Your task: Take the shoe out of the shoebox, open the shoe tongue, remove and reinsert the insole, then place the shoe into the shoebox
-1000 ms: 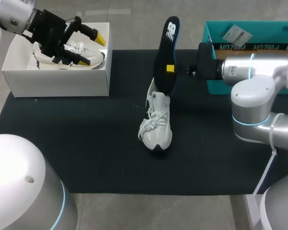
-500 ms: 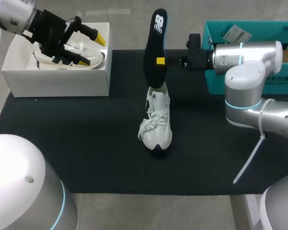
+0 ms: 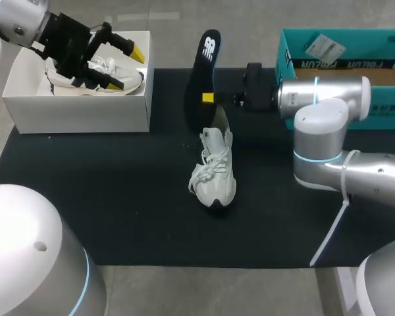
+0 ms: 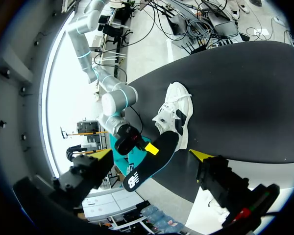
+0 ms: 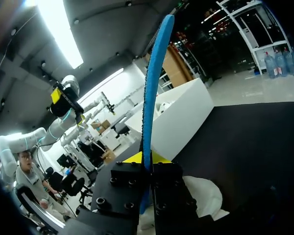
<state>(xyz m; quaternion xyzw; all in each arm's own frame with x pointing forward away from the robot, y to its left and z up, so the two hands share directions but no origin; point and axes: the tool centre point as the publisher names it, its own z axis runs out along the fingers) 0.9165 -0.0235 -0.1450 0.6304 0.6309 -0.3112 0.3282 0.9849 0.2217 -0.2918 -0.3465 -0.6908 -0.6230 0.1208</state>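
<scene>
**Item 1. Black mat** (image 3: 118, 210). Covers the table, and the items below stand on it or over it.

**Item 2. Shoe** (image 3: 212, 172). White, laced, upright on its sole near the middle of the mat, toe toward the near edge. It is out of any box, so the first step is judged done. The mouth looks opened up at the heel end; how the tongue lies cannot be told.

**Item 3. Insole** (image 3: 204, 66). Dark with a blue underside. It is held on end just above and behind the shoe's heel, wholly clear of the shoe. Removal is judged complete and reinsertion has not begun.

**Item 4. Right gripper** (image 3: 209, 99). Pinches the insole's lower part from both sides, with the fingers nearly closed on its thin edge.

**Item 5. White shoebox** (image 3: 79, 108). At the far left edge of the mat, lid off, with a second shoe (image 3: 104, 65) inside.

**Item 6. Left gripper** (image 3: 126, 68). Hangs over the white shoebox with its fingers spread wide, holding nothing.

**Item 7. Teal box** (image 3: 289, 52). At the far right, open.

**Outstanding:** slide the insole back in, then put the shoe in a box. Which box is meant cannot be told.
</scene>
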